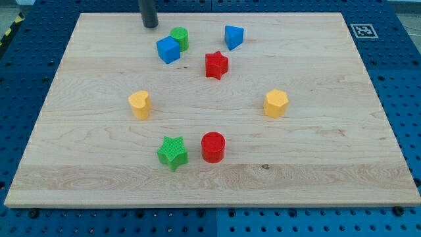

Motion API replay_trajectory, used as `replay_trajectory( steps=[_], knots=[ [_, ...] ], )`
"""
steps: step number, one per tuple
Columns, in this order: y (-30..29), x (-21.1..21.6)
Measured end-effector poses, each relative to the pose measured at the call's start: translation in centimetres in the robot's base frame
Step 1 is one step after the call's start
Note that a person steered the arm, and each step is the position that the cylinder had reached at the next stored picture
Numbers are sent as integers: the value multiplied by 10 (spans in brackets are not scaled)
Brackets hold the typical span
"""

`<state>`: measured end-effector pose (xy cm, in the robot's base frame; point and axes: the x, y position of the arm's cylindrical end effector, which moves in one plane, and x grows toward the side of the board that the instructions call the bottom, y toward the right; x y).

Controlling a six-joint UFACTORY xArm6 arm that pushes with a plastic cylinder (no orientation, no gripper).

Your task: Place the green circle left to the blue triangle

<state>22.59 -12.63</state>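
The green circle [179,37] sits near the view's top, touching the blue cube [168,50] at its lower left. The blue triangle [233,36] lies to the right of the green circle, a gap between them. My tip [150,25] is at the view's top, up and left of the green circle and the blue cube, apart from both.
A red star [216,65] lies below the gap between circle and triangle. A yellow heart [139,104], a yellow hexagon [276,103], a green star [172,153] and a red circle [213,147] lie lower on the wooden board [329,164].
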Motion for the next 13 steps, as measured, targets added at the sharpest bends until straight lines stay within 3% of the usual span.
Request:
replay_trajectory(
  steps=[2, 7, 13],
  knots=[
    [15, 7],
    [17, 72],
    [90, 71]
  ],
)
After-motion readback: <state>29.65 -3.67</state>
